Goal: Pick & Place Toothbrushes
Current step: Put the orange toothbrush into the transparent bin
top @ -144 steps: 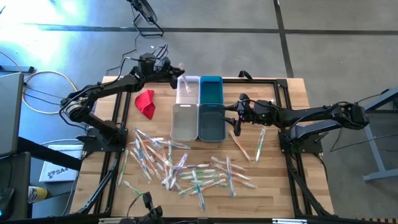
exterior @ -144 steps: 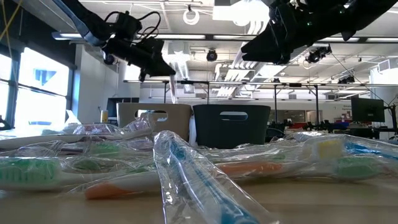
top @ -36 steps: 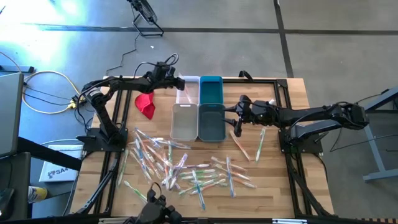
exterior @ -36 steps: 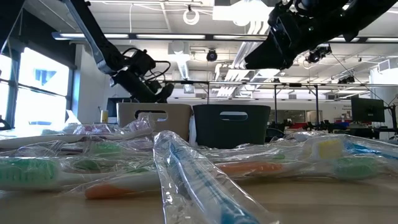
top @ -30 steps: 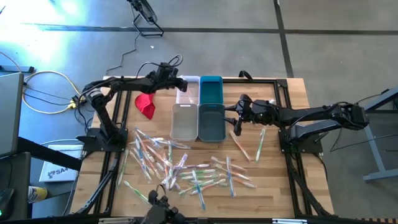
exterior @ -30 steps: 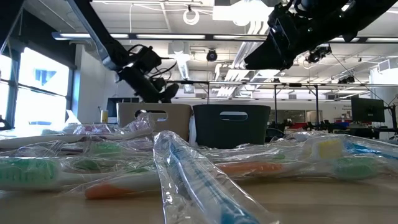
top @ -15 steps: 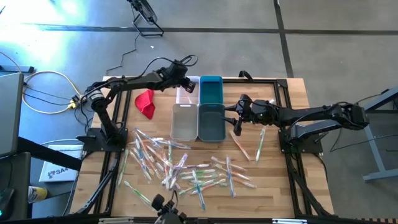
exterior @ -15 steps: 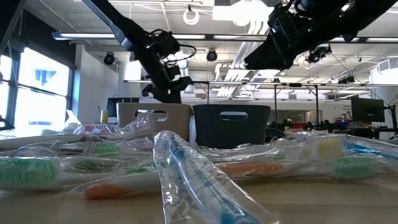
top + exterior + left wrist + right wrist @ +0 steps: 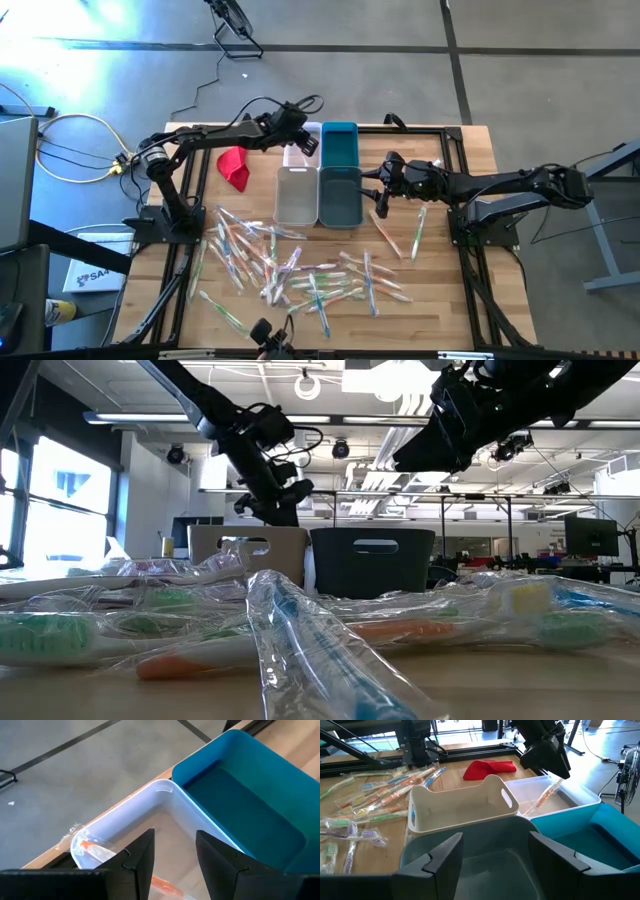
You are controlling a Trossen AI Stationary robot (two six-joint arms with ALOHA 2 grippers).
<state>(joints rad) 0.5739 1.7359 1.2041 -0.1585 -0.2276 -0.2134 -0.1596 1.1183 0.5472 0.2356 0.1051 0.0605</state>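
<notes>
Left gripper (image 9: 307, 143) moved down over clear bin (image 9: 297, 156).

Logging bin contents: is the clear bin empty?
No. An orange toothbrush in its wrapper leans inside the clear bin, below the left gripper.

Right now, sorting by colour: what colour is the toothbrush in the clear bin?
Orange toothbrush, clearest in the right wrist view.

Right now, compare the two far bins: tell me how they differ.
The clear bin has see-through walls; the blue bin is solid blue. The clear bin holds an orange toothbrush leaning on its wall; the blue bin looks empty. The left gripper hangs above the clear bin, not the blue bin. Both are rectangular, open-topped, and side by side at the table's far edge.
</notes>
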